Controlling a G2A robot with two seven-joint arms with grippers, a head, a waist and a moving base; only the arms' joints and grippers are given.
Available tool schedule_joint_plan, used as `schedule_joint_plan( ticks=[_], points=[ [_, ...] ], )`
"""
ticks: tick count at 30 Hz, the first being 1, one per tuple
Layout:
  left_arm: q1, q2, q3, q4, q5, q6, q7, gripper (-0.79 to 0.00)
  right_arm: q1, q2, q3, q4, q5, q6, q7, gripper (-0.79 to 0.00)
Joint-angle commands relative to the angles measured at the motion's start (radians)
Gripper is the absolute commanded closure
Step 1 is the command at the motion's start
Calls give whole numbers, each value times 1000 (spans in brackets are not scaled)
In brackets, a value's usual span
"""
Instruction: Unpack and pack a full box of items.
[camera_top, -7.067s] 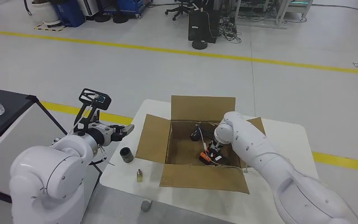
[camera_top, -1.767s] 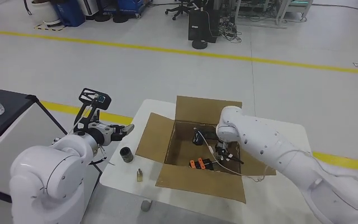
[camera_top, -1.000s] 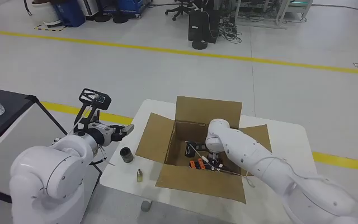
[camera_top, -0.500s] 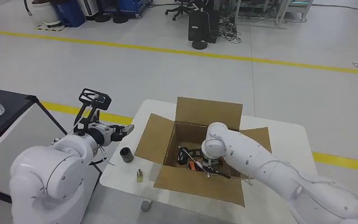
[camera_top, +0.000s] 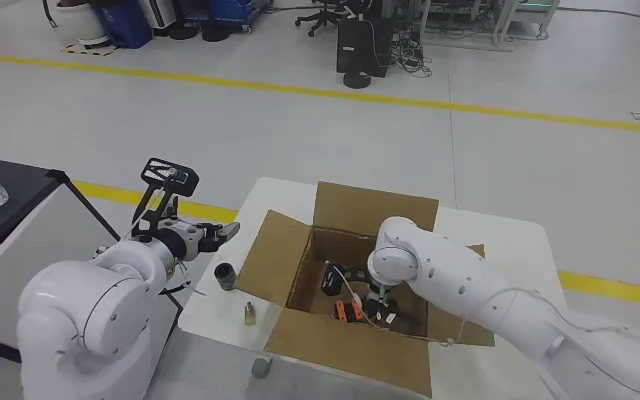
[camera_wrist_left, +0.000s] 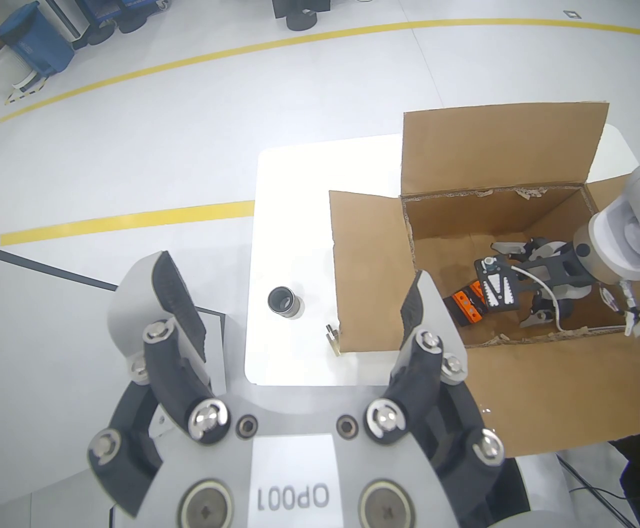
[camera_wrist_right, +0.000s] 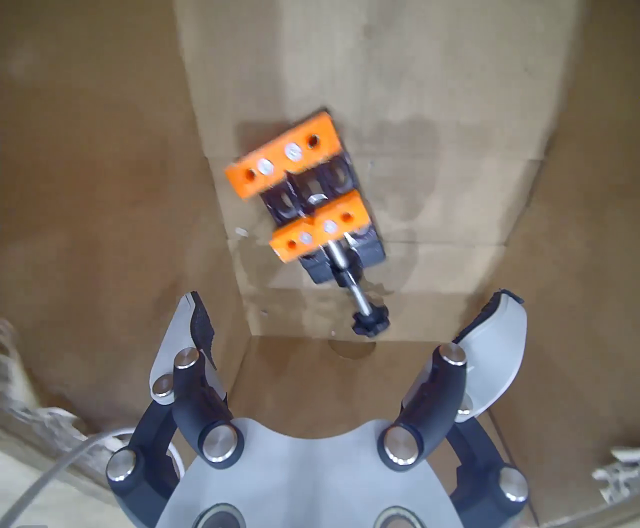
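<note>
An open cardboard box (camera_top: 375, 208) stands on the white table (camera_top: 505, 250), turned a little askew. On its floor lies an orange and black vise (camera_top: 346, 310) (camera_wrist_right: 305, 200) with its screw handle pointing at my right gripper (camera_wrist_right: 350, 310). That gripper is open, low inside the box, a short way from the handle and touching nothing. The left wrist view shows the vise (camera_wrist_left: 467, 307) next to the right gripper (camera_wrist_left: 515, 285). My left gripper (camera_top: 228, 232) (camera_wrist_left: 290, 272) hangs open and empty off the table's left edge.
A black cylinder (camera_top: 224, 275) (camera_wrist_left: 284, 301) and a small bottle (camera_top: 249, 313) (camera_wrist_left: 332, 345) stand on the table left of the box. The box's front flap (camera_top: 350, 350) reaches past the table's front edge. A dark cabinet (camera_top: 30, 200) stands at far left.
The box has slid toward the table's front edge and turned slightly, the vise with it. My right gripper has shifted inside the box. The left arm has kept still.
</note>
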Motion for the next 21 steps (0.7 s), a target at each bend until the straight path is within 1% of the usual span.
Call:
schedule_joint_plan(
  ticks=[1,4,9,16,21],
  points=[
    [0,0,0,0,0,0,0,-785,15,11,0,2,0,1,1,-785],
    [0,0,0,0,0,0,0,-785,19,23,0,-7,-3,9,9,-785],
    [0,0,0,0,0,0,0,-785,-9,32,0,-18,-34,5,6,-785],
    [0,0,0,0,0,0,0,-785,-35,28,0,34,-100,-22,-21,-785],
    [0,0,0,0,0,0,0,-785,-47,14,0,65,-128,-32,-32,-785]
  ],
)
